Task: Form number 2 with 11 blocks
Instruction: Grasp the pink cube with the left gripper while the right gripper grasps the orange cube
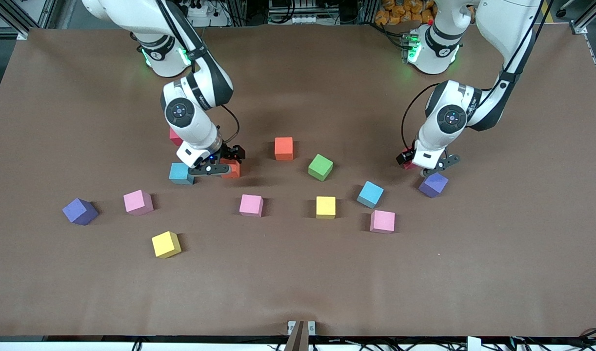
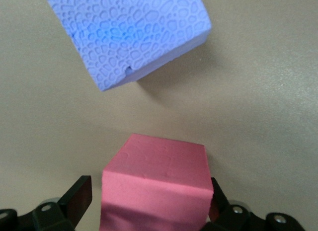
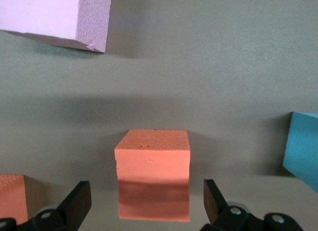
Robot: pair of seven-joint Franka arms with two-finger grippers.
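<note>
Jaws wide on both: right gripper (image 3: 146, 203) straddles orange cube (image 3: 153, 174); left gripper (image 2: 149, 203) straddles red cube (image 2: 156, 184); centre, then close squarely.

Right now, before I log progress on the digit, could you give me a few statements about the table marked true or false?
1. The left claw and the right claw are both open. True.
2. The left claw straddles a purple block. False: a red block sits between its fingers; the purple block lies beside it.
3. The green block touches an orange block. False: the nearest orange block stands apart.
4. The blocks lie scattered, forming no digit. True.
</note>
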